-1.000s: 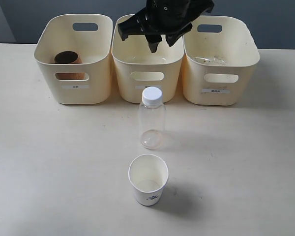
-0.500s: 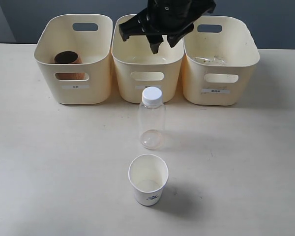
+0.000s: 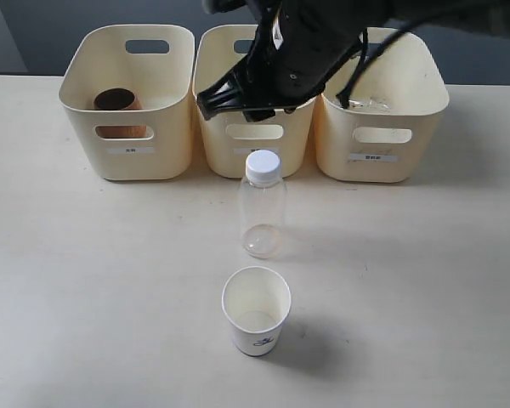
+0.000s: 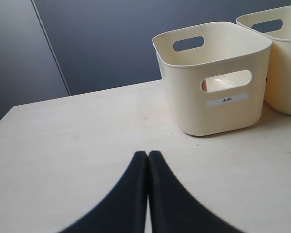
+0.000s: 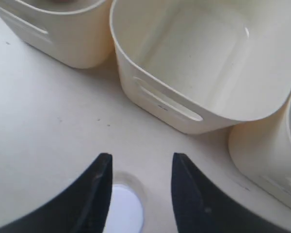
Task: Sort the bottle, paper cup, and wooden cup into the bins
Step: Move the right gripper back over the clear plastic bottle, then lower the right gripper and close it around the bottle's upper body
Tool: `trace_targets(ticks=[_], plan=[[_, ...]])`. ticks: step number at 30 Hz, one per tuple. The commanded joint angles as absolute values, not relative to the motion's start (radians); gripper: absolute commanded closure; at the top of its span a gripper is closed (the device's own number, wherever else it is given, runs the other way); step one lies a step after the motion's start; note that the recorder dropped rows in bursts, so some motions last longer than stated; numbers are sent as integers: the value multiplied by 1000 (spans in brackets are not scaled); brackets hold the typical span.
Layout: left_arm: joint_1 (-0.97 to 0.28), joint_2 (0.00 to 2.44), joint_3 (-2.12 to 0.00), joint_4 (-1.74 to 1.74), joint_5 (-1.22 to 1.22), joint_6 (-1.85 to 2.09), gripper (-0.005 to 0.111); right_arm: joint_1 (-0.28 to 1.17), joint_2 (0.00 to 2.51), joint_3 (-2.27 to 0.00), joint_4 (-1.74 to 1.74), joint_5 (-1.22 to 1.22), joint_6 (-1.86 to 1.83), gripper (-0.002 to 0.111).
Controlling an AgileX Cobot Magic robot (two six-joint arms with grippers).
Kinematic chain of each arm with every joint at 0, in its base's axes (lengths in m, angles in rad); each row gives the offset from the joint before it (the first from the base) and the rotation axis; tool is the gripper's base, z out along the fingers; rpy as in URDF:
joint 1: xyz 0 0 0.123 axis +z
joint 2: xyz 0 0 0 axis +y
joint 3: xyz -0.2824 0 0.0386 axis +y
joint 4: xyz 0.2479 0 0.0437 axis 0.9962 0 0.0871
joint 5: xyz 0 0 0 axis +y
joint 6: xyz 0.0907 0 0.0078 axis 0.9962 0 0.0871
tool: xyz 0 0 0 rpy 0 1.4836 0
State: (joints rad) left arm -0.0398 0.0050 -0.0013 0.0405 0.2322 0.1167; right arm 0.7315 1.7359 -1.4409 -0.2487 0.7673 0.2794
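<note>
- Pale desk (image 3: pixel 85 280) under a dark blue-grey wall, with three cream bins in a row along the far edge.
- Left tool (image 4: pixel 147 154): its fingers are pressed together with nothing between them. It sits well above bare desk, off to the outer side of the left bin (image 3: pixel 166 144) and well apart from anything loose.
- Wooden cup (image 3: pixel 116 102): upright inside the left bin, so that part looks done.
- Middle bin (image 3: pixel 255 157): looks empty in the right wrist view.
- Right tool (image 5: pixel 141 156): fingers partly spread and holding nothing, poised over the front wall of the middle bin.
- Bottle (image 3: pixel 262 212): upright on the desk just in front of the middle bin, long axis vertical. Its white cap (image 5: pixel 126 211) shows below the gap between the right tool's fingers, a little to the desk side. The right arm is clearly the nearer one, and I judge the next move is a short drop towards the cap or neck.
- Paper cup (image 3: pixel 256 310): upright, mouth up, in front of the bottle, near but apart.
- Right bin (image 3: pixel 378 144): something glints inside; I cannot tell what.
</note>
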Motion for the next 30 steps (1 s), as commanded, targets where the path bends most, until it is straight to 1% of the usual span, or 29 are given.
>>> trace_targets(ticks=[1, 11, 16, 20, 30], plan=[[-43, 0, 0, 39, 231, 115, 107, 738, 1628, -1268, -266, 535, 287, 69], [-43, 0, 0, 39, 231, 115, 107, 738, 1438, -969, -198, 166, 287, 69], [-43, 0, 0, 39, 231, 115, 107, 738, 1413, -875, -198, 16, 287, 69], [-43, 0, 0, 39, 231, 115, 107, 738, 1413, -832, -198, -47, 287, 69], [-43, 0, 0, 39, 231, 115, 107, 738, 1419, -824, -200, -50, 287, 69]])
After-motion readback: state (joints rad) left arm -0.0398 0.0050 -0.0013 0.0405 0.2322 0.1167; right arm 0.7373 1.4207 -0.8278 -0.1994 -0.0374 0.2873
